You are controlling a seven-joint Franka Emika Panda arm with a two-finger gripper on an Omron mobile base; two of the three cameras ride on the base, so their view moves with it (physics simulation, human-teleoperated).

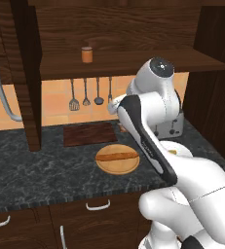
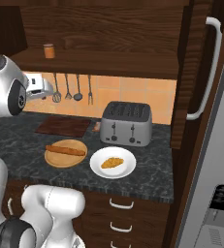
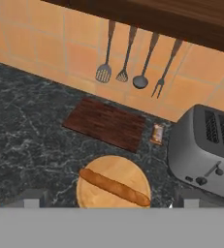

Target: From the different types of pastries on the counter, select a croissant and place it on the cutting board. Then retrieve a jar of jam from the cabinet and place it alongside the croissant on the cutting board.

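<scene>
Croissant (image 2: 112,162) lies mid-plate (image 2: 128,170), well apart from the cutting board (image 2: 63,126).

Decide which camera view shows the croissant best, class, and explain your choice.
The right base view: the croissant lies fully exposed on the white plate in front of the toaster. In the left base view just an orange sliver peeks past the arm. The hand view looks at the cutting board instead.

A home kitchen, rendered: dark marbled stone counter (image 2: 147,179) over wooden drawers with curved white handles; orange tiled wall hung with utensils (image 3: 133,72); a silver toaster (image 2: 126,123) near the worktop's back edge; dark wood cabinet (image 1: 119,29) overhead.
</scene>
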